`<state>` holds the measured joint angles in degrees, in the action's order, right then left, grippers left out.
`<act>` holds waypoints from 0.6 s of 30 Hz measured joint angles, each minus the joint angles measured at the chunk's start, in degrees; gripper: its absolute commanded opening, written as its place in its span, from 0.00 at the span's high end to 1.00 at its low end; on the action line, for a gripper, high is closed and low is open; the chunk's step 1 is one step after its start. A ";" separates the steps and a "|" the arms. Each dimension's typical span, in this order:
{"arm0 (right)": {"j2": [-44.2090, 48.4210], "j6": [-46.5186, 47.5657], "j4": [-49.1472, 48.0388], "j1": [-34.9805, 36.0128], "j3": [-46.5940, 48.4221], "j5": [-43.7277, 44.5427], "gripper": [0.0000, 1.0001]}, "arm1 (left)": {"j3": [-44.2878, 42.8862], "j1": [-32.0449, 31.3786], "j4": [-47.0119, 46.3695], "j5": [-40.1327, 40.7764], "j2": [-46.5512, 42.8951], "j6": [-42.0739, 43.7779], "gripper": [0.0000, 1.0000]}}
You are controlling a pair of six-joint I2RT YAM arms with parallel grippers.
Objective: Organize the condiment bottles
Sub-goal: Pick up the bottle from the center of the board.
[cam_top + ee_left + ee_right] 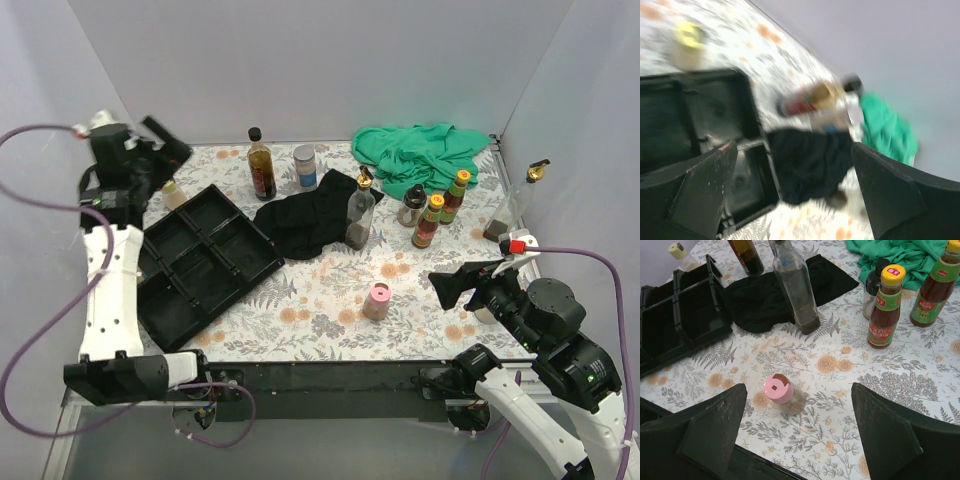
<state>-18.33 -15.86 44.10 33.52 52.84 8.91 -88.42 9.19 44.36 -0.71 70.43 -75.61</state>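
Several condiment bottles stand on the flowered table. At the back are a dark sauce bottle (pixel 262 166) and a grey-lidded jar (pixel 305 167). A clear gold-spouted bottle (pixel 360 210) stands on the black cloth's edge. Two red sauce bottles (pixel 429 221) (pixel 455 196) stand beside a black-capped shaker (pixel 411 205). A pink-lidded shaker (pixel 377 301) (pixel 779 390) stands alone near the front. My right gripper (pixel 462 283) (pixel 797 435) hovers open just right of it, nothing between its fingers. My left gripper (pixel 165 150) (pixel 792 190) is open, raised at the back left above a yellow-lidded shaker (pixel 173 193) (pixel 688 42).
A black compartmented tray (pixel 200 260) (pixel 680 315) lies at the left. A black cloth (pixel 310 215) (pixel 770 295) lies in the middle and a green cloth (pixel 420 155) at the back right. Another clear gold-spouted bottle (pixel 520 200) stands by the right wall. The left wrist view is blurred.
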 measured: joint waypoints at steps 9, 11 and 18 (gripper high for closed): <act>0.15 0.04 0.00 0.00 0.00 0.17 0.07 | -8.63 -35.65 2.12 10.40 17.25 8.04 0.02; 0.48 0.02 0.02 0.00 0.00 0.15 0.06 | -11.93 -38.71 2.64 12.26 20.87 10.03 0.07; 1.29 -0.28 -0.07 0.00 -0.66 0.11 0.07 | -17.27 -40.11 -1.16 16.70 26.97 16.55 0.08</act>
<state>-17.04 -16.14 44.03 33.52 52.18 9.02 -105.69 -30.92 43.20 15.99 97.41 -59.07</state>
